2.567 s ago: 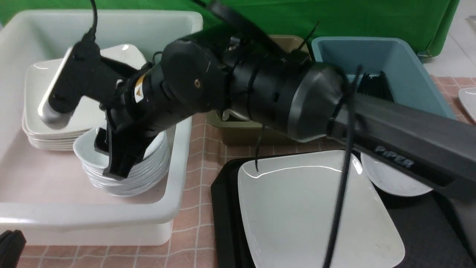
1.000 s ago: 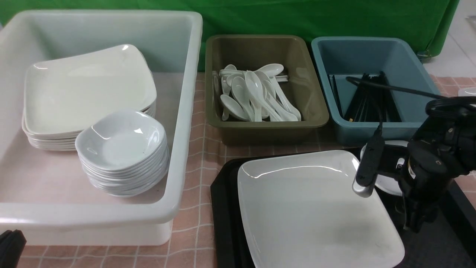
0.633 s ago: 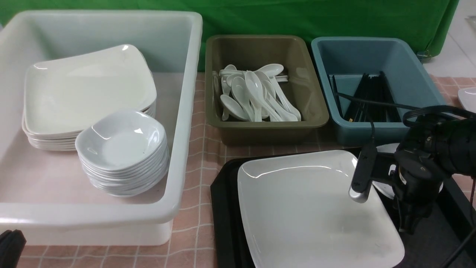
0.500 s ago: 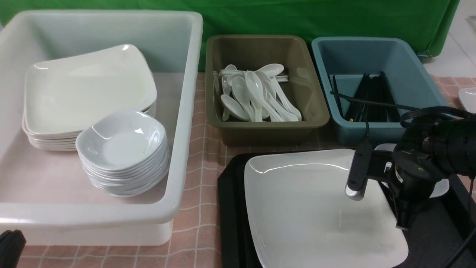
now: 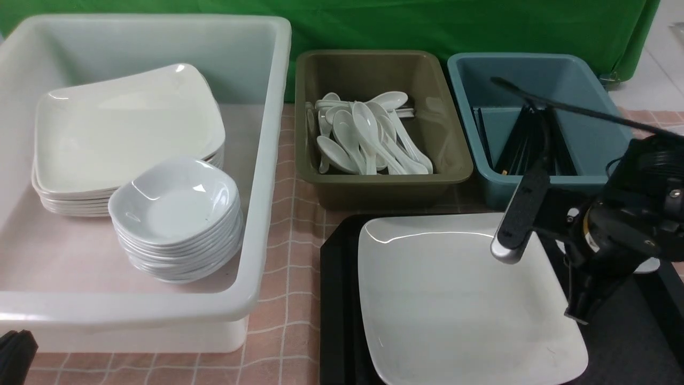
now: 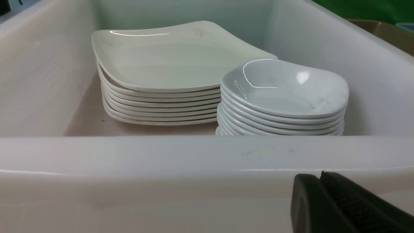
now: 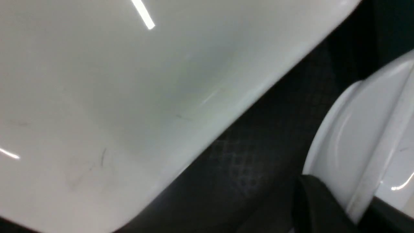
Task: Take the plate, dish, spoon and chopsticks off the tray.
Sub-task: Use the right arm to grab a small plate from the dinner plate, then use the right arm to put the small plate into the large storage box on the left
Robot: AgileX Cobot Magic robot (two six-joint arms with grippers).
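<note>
Your right fingers [image 7: 312, 207] are clenched on the rim of the small dish [image 7: 349, 145], beside the plate [image 5: 454, 299] which lies on the tray [image 5: 336, 299]. Your left fingers [image 6: 336, 200] are pressed together, empty, before the white tub [image 6: 194, 155].

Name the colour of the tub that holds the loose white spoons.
The tub is olive green; the front view shows it best.

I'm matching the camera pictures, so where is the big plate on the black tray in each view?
Front view: the plate, lower right, on the tray.
Left wrist view: not in it.
Right wrist view: plate fills over half the picture.
Shared landmark: the tray's black surface beside the plate's edge.
</note>
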